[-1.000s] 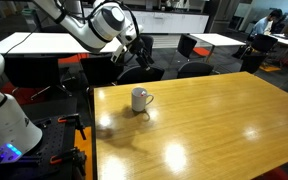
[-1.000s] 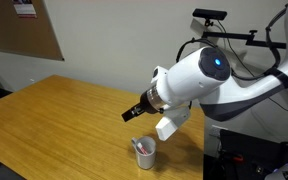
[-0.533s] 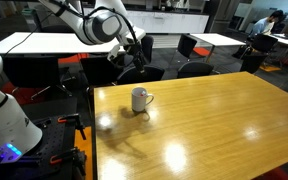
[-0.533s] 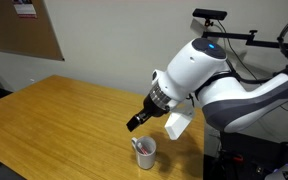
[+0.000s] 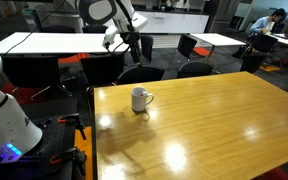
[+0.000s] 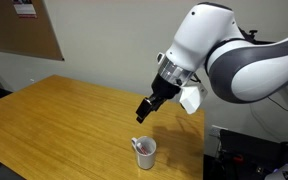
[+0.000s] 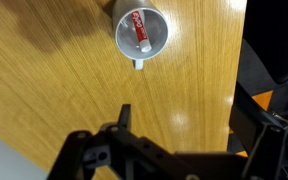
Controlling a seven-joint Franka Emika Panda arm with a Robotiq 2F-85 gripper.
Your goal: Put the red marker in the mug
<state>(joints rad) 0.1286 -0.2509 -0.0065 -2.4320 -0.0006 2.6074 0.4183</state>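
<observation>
The white mug (image 5: 140, 99) stands upright on the wooden table (image 5: 204, 120), near its left part. The red marker (image 7: 139, 27) stands inside the mug (image 7: 141, 36), as the wrist view shows from above. In an exterior view its red end (image 6: 139, 146) shows at the rim of the mug (image 6: 145, 153). My gripper (image 6: 144, 108) hangs well above the mug, apart from it. It also shows in an exterior view (image 5: 127, 42). In the wrist view the gripper (image 7: 184, 120) has its fingers spread wide and holds nothing.
Black chairs (image 5: 134, 72) and white tables (image 5: 44, 42) stand behind the wooden table. A person (image 5: 269, 25) sits at the far right. A corkboard (image 6: 19, 30) hangs on the wall. Dark equipment (image 6: 249, 155) stands beside the table edge.
My gripper has risen and moved away from the mug. The marker stays in the mug and the mug has not moved.
</observation>
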